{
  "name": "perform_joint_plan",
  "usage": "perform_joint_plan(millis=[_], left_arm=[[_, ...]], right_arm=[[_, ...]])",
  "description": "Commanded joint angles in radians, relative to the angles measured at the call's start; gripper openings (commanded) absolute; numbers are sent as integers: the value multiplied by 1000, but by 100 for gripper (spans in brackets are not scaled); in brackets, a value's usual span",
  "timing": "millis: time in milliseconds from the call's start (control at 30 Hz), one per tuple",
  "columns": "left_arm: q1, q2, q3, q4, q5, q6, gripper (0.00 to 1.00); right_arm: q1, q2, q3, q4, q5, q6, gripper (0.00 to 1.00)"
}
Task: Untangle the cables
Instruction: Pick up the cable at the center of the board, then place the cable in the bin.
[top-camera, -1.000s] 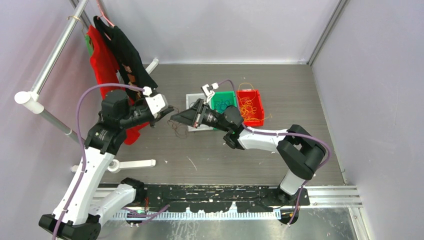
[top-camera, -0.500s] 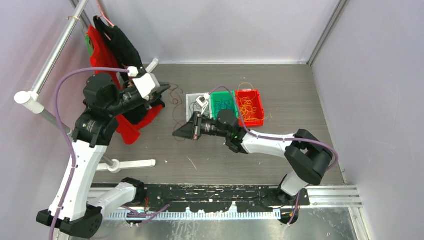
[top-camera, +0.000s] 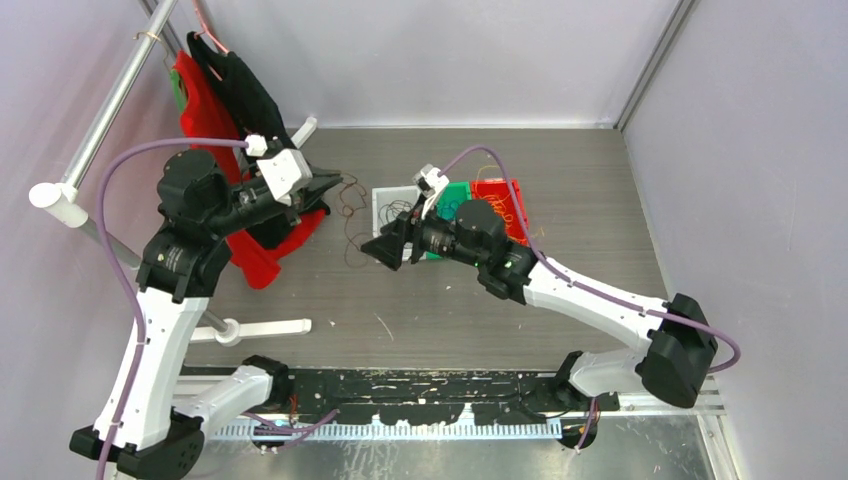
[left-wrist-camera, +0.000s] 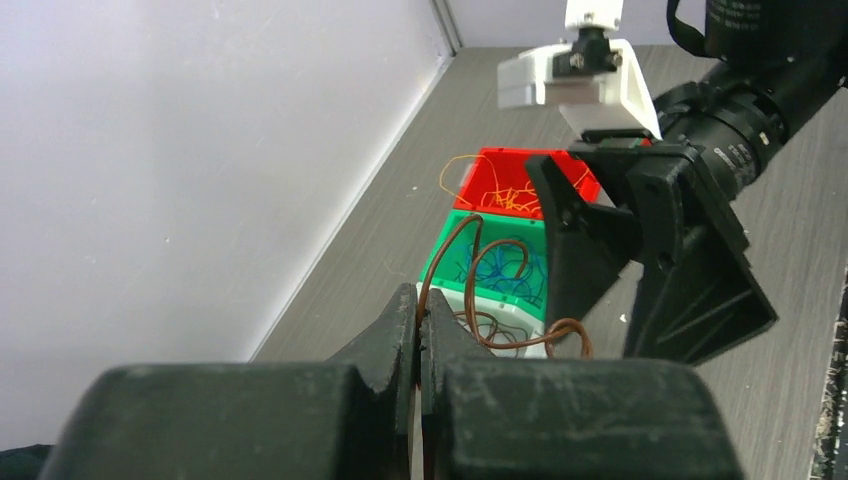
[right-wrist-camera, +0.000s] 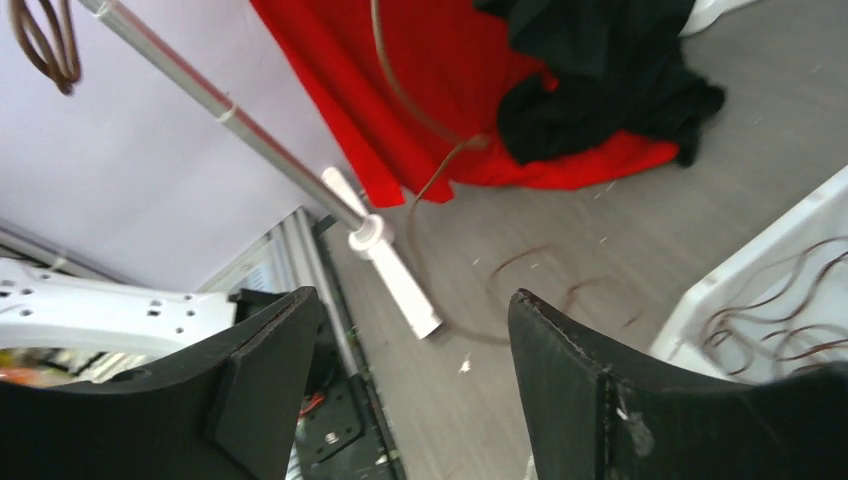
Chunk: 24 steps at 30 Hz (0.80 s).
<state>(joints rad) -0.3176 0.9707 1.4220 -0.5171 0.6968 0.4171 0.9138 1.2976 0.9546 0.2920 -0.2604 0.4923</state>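
My left gripper is shut on a brown cable, which hangs from it in loops down to the floor. The left wrist view shows that cable pinched between the closed jaws of the left gripper. My right gripper hovers open just right of the strand's lower end, nothing between its fingers. In the right wrist view, the right gripper gapes wide over the floor, the brown strand dangling ahead. More brown cables lie in the white bin, blue ones in the green bin, orange ones in the red bin.
A clothes rack pole stands at the left with a red garment and a black garment hanging behind my left gripper. Its white foot lies on the floor. Grey walls close in the back and right.
The right gripper has opened and let go of the brown cable, then moved slightly right. The left gripper stays shut on the cable and has risen.
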Motion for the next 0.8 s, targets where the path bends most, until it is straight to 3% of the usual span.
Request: perform_joint_plan(millis=[0,267,600,700,767], left_arm=[[-6,-14,46,15,37,-41,0],[-11,0,69,16,36,-47,0],[-20,6,21,49,42,-64,0],[-22,11,17,57,45,-62,0],[-22,15,16,65,46,-57,0]], right_arm=[[-6,8,83,-56,68,-182,75],[-4,147,125,73,-42,-139,71],[-53,232,154,175,-104,30,37],[-99,207,119,166,-67,52,40],[-127,175,78,146,-16,50,48]])
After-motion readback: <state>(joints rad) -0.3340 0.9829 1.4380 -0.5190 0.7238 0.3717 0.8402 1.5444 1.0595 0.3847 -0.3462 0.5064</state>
